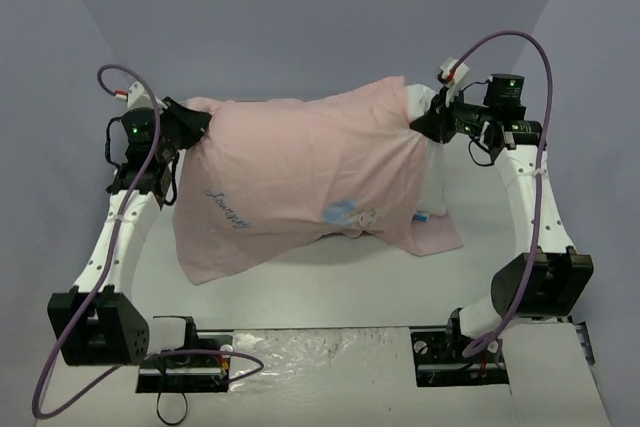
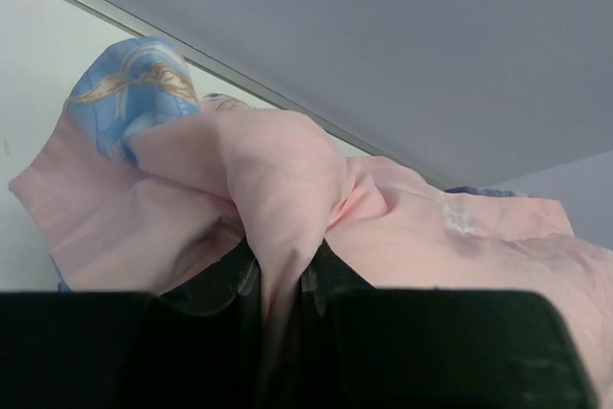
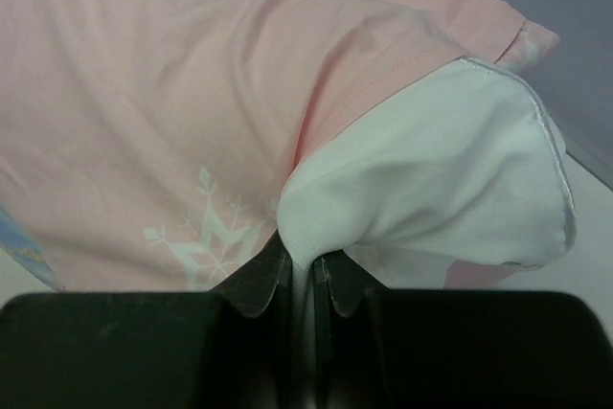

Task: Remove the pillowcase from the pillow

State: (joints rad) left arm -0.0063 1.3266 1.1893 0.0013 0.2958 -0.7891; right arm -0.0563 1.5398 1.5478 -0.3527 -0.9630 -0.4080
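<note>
The pale pink pillowcase (image 1: 290, 172) hangs stretched between both arms above the table, its lower edge draping down to the tabletop. My left gripper (image 1: 190, 125) is shut on a bunched fold of the pillowcase (image 2: 278, 237); blue fabric shows at its far corner in the left wrist view. The white pillow (image 1: 428, 137) sticks out of the pillowcase's right end, with a small blue tag (image 1: 424, 216) below. My right gripper (image 1: 428, 125) is shut on the pillow's white corner (image 3: 421, 189), beside the pillowcase's pink hem (image 3: 383, 64).
The white table (image 1: 330, 282) lies under the hanging fabric. Grey walls close in the back and sides. The arm bases (image 1: 180, 357) sit at the near edge, with a crinkled plastic sheet (image 1: 320, 347) between them.
</note>
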